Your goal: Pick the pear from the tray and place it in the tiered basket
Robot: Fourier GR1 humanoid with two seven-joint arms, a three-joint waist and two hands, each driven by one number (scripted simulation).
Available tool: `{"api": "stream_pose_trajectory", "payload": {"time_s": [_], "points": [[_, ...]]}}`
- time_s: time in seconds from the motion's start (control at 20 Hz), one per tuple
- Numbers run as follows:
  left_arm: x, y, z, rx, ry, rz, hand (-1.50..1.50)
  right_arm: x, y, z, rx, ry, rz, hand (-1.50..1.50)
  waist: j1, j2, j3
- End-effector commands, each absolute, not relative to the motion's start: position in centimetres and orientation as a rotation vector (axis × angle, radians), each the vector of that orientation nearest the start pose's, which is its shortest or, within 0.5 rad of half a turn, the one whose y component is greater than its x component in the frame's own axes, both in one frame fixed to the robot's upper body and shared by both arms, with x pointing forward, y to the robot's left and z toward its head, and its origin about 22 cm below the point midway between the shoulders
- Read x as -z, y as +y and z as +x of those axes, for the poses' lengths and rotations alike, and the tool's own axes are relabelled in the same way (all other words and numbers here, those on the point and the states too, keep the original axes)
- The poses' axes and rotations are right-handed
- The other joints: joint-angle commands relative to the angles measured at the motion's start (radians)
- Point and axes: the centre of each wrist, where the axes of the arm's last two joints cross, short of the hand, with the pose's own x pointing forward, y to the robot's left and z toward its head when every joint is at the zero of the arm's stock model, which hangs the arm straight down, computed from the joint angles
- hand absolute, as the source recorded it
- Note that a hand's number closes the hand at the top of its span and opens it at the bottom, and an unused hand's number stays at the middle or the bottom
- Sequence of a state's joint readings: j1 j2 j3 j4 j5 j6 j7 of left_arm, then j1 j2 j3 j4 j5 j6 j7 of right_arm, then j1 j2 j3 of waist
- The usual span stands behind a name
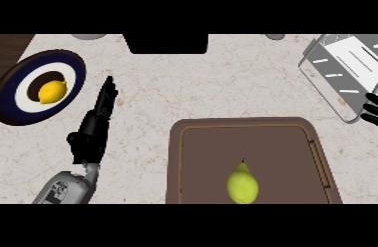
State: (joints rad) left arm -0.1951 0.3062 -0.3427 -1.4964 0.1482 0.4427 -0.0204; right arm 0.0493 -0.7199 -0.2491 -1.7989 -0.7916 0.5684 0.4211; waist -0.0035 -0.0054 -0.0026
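Yellow-green pear (241, 183) lies nearest, on the dark brown rectangular tray (192, 161), close to the tray's near edge and about midway across it, stem end pointing toward the far edge, so its long axis runs near-to-far.

Robot's left hand (94, 127), black on a grey forearm, sits over the speckled beige counter (221, 86) just off the tray's left edge, fingers straight & extended toward the far side, holding nothing. From it the pear is to the right & nearer the counter's front edge, w/ the tray rim between.

Right hand (370, 108) shows only as black fingers at the counter's right edge, touching or overlapping the grey wire tiered basket (343, 71) at the far right corner; can't tell if open or curled. Judged nearer to the pear: left hand.

Dark blue plate (15, 108) w/ a yellow lemon (52, 91) sits at the far left.
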Motion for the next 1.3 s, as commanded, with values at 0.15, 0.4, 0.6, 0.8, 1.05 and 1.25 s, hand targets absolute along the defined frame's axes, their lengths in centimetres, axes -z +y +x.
{"api": "stream_pose_trajectory", "payload": {"time_s": [0.15,0.4,0.6,0.8,1.05,1.25], "points": [[-2.8,19.6,27.1,0.104,-1.670,0.169,0.00,-22.6,-33.4,22.5,-0.943,-1.288,0.006,-1.50,0.021,0.004,-0.001],[-2.7,19.7,26.3,0.138,-1.670,0.179,0.00,-23.6,-30.0,24.6,-0.994,-1.210,0.003,-1.50,0.024,0.006,0.002],[-4.7,19.1,28.5,0.119,-1.675,0.180,0.00,-24.7,-27.8,26.6,-1.020,-1.158,0.012,-1.50,0.021,0.007,0.002],[-3.6,20.3,26.8,0.119,-1.672,0.191,0.00,-25.7,-26.7,25.4,-1.061,-1.148,0.002,-1.50,0.010,0.004,0.002],[-2.6,20.4,26.5,0.110,-1.666,0.186,0.00,-24.3,-25.2,26.2,-1.137,-1.055,0.011,-1.50,0.010,0.005,0.002],[-2.2,18.8,27.5,0.117,-1.657,0.178,0.00,-25.5,-24.5,26.0,-1.177,-0.976,-0.008,-1.50,0.004,0.005,0.001]]}}
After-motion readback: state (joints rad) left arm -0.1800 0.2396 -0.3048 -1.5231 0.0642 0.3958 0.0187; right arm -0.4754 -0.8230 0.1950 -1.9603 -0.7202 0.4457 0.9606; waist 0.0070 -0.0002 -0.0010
